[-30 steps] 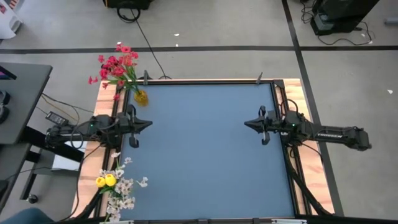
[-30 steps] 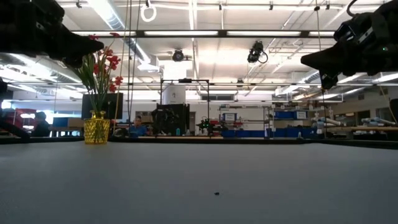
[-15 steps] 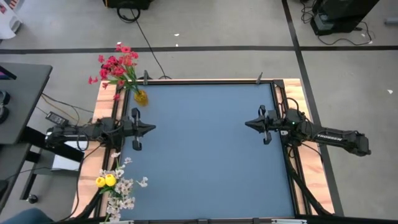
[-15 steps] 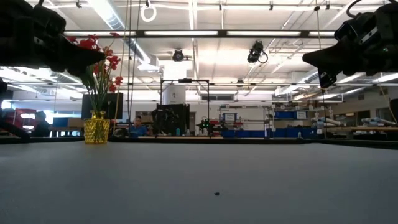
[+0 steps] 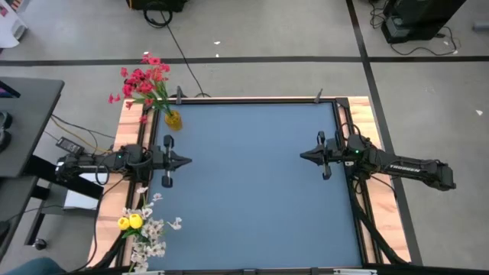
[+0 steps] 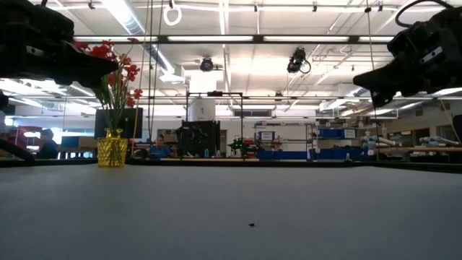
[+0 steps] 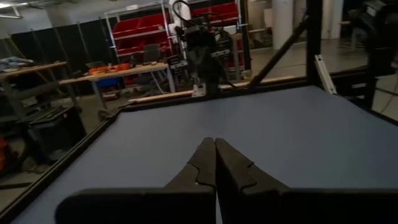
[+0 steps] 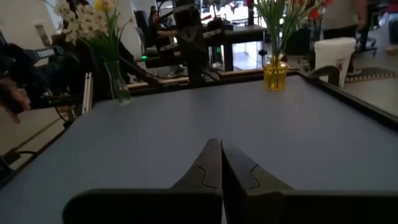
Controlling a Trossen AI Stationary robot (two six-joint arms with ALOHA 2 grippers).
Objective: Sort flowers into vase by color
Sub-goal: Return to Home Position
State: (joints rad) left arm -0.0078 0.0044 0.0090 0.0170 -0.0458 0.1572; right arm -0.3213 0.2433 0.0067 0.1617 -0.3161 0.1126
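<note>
Blue table [image 5: 252,198]: left end effector [image 5: 186,161], right end effector [image 5: 303,155] pressed together, level, facing each other.

My high camera looks straight down from well above on the whole table [image 5: 252,183], with the arms entering at 9 and 3 o'clock. My low one sits at tabletop level, facing the room beyond. Each wrist camera peers close over its own closed fingers, the left gripper [image 7: 214,142] and right gripper [image 8: 219,143] facing one another across the table. The yellow vase [image 5: 173,120], at 11 o'clock from above, appears in the high, low and right wrist views.
</note>
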